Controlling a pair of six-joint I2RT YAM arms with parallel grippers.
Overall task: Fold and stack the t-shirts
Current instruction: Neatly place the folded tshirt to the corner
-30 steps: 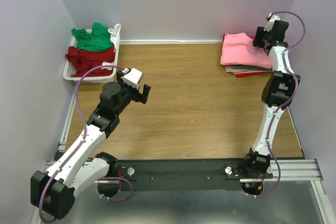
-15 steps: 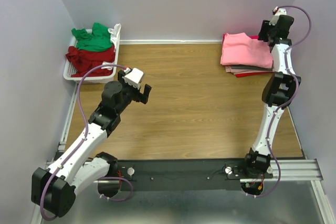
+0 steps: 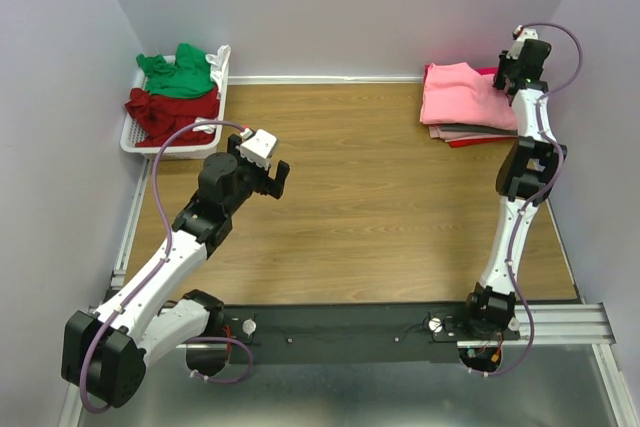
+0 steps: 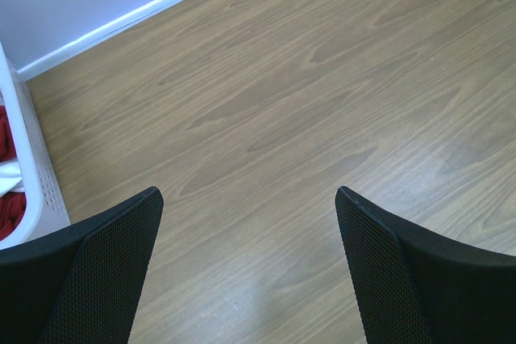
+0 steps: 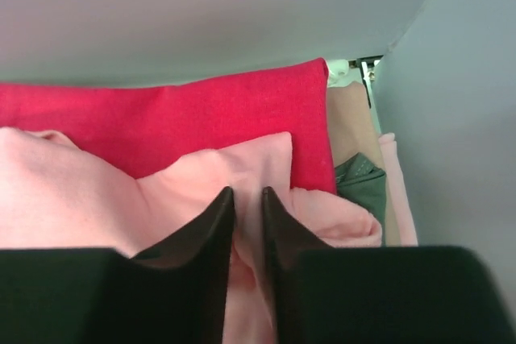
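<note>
At the upper right of the top view, the right gripper [image 3: 505,77] [image 5: 247,196] has its fingers nearly together, pinching a fold at the far edge of the light pink t-shirt [image 3: 458,97] [image 5: 72,191]. That shirt tops a folded stack, with a magenta t-shirt [image 5: 161,118] just beneath it. At centre left, the left gripper [image 3: 268,177] [image 4: 250,223] hangs over the wooden table [image 3: 380,207] with its fingers wide apart and nothing in them. In the upper left, a green t-shirt [image 3: 180,72] and a dark red t-shirt [image 3: 170,110] lie crumpled in the white basket [image 3: 133,139].
</note>
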